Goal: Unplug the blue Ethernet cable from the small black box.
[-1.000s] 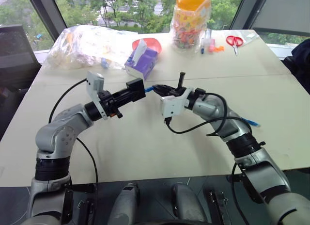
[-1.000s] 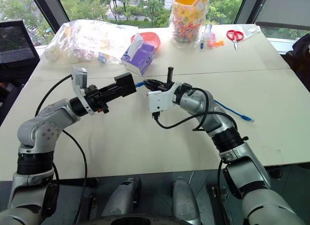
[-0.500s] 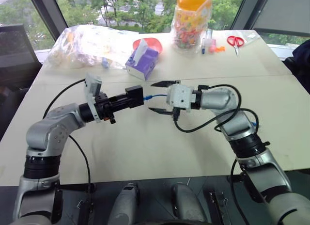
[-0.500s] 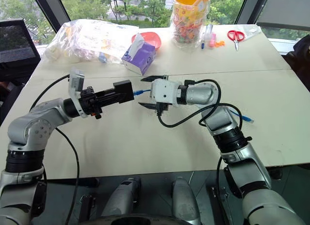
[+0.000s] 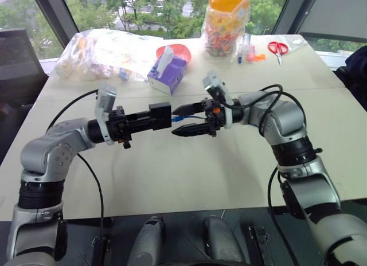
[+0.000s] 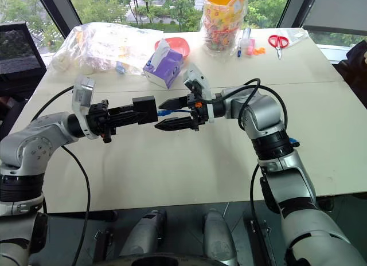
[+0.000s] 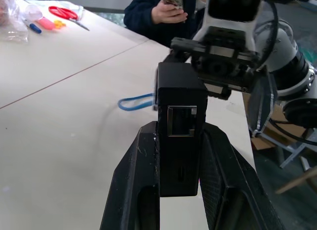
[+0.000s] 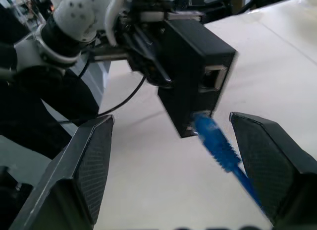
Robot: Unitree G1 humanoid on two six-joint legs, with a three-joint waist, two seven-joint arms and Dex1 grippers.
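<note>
My left gripper [image 5: 153,117] is held level above the table, shut on the small black box [image 5: 160,113]. In the left wrist view the box [image 7: 181,136] is pinched between both fingers [image 7: 136,190], with an empty port facing the camera. The blue Ethernet cable [image 8: 218,143] is plugged into the box's lower port [image 8: 195,71]. My right gripper [image 5: 182,120] faces the box and is open, with one finger above and one below the blue plug [image 5: 176,118], touching neither. The cable trails away behind my right arm [image 6: 292,141].
At the back of the table stand a purple tissue box [image 5: 167,74], a red bowl [image 5: 179,50], a clear plastic bag [image 5: 103,51] and a candy jar [image 5: 228,22]. Red scissors [image 5: 278,48] lie far right. A person holding a phone [image 7: 168,4] sits beyond the table.
My right gripper has opened and its wrist has rolled over, so its fingers now stand above and below the plug. Both hands drew back slightly. The cable is still in the box.
</note>
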